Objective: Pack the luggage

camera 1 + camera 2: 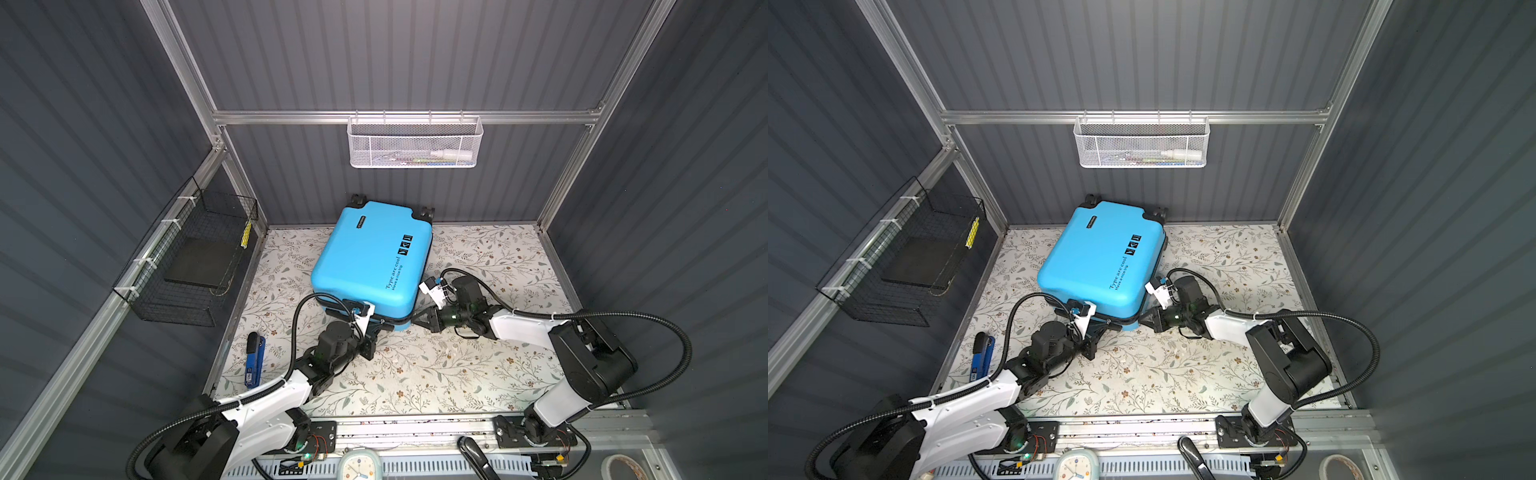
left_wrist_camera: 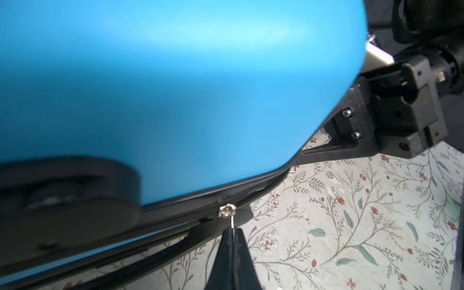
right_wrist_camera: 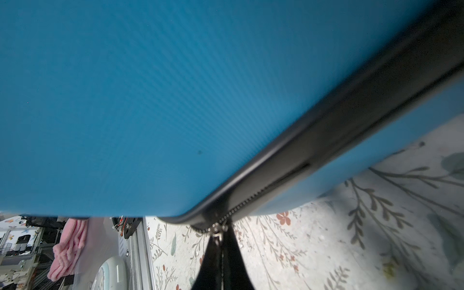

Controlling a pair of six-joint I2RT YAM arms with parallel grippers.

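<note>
The luggage (image 1: 370, 253) (image 1: 1100, 257) is a bright blue hard-shell suitcase with black wheels. It lies flat and closed on the floral table, its black zipper seam along the near edge. My left gripper (image 1: 383, 327) (image 1: 1112, 326) is at the near edge of the case, left of the corner. In the left wrist view the gripper (image 2: 233, 229) is shut on a thin silver zipper pull (image 2: 227, 210). My right gripper (image 1: 416, 318) (image 1: 1143, 318) meets the near right corner. In the right wrist view the gripper (image 3: 221, 238) is shut on a second zipper pull (image 3: 218, 228).
A white mesh basket (image 1: 415, 143) hangs on the back rail, and a black wire basket (image 1: 187, 257) hangs on the left wall. A blue tool (image 1: 253, 359) lies at the table's left edge. A clock (image 1: 359, 465), a black handle (image 1: 473, 455) and a tape roll (image 1: 623, 465) sit along the front.
</note>
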